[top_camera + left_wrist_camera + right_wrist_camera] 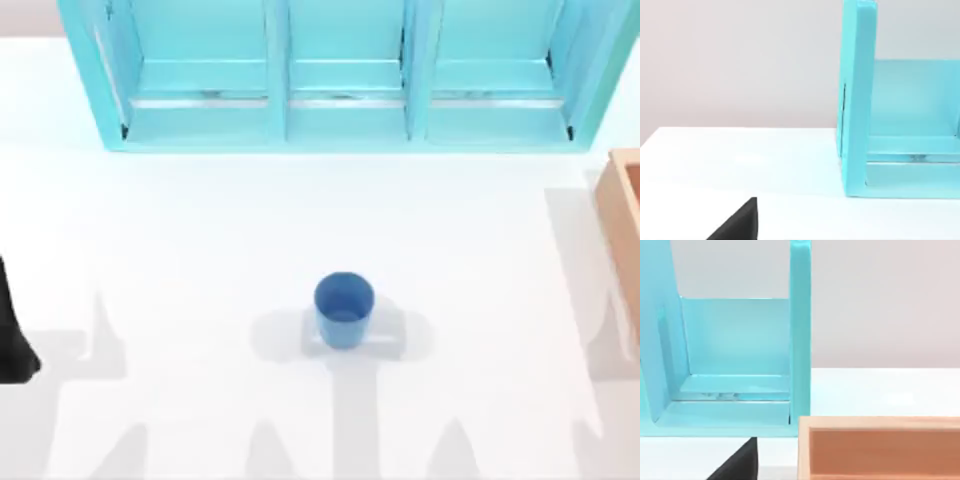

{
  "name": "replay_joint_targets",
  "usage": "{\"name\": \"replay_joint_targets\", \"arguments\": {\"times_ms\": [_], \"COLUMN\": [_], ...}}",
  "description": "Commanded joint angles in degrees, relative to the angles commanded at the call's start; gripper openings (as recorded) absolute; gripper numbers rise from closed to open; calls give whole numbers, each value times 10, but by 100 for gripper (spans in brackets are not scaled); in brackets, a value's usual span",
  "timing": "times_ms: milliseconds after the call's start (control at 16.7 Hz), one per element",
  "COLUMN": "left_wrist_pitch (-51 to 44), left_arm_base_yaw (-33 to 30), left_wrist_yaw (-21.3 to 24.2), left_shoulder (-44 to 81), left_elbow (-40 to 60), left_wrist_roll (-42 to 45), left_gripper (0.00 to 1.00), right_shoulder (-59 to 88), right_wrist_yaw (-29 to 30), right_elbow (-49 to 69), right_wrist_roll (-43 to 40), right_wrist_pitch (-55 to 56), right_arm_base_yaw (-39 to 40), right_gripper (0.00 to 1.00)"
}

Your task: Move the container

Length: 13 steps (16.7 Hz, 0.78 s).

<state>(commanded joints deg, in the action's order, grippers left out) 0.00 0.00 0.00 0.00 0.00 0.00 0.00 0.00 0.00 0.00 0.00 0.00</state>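
Observation:
The container [343,309] is a small plain blue cup. It stands upright and alone on the white table [200,230], a little in front of the middle in the top view. My left arm [12,330] is a dark shape parked at the table's left edge, far from the cup. A black part of my left gripper [740,222] shows in the left wrist view. A similar black part of my right gripper [740,462] shows in the right wrist view. Nothing touches the cup.
A big turquoise shelf unit [340,80] with three bays spans the back of the table; its end bays appear as shelf unit [900,125] and shelf unit [730,360]. A tan wooden box [625,215] sits at the right edge, the same box [880,447] close to my right gripper.

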Motion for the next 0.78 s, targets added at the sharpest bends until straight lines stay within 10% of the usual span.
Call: {"name": "replay_joint_targets", "arguments": {"times_ms": [360, 780], "left_wrist_pitch": [-45, -258], "left_arm_base_yaw": [-27, -145], "left_wrist_yaw": [1, 0], "left_shoulder": [57, 384], "left_elbow": [58, 378], "left_wrist_roll": [-25, -140], "left_gripper": [100, 100], "right_shoulder": [0, 0], "right_wrist_yaw": [0, 0], "right_elbow": [0, 0], "right_wrist_roll": [0, 0], "right_wrist_pitch": [0, 0], "right_arm_base_yaw": [0, 0], "right_gripper": [100, 100]}}
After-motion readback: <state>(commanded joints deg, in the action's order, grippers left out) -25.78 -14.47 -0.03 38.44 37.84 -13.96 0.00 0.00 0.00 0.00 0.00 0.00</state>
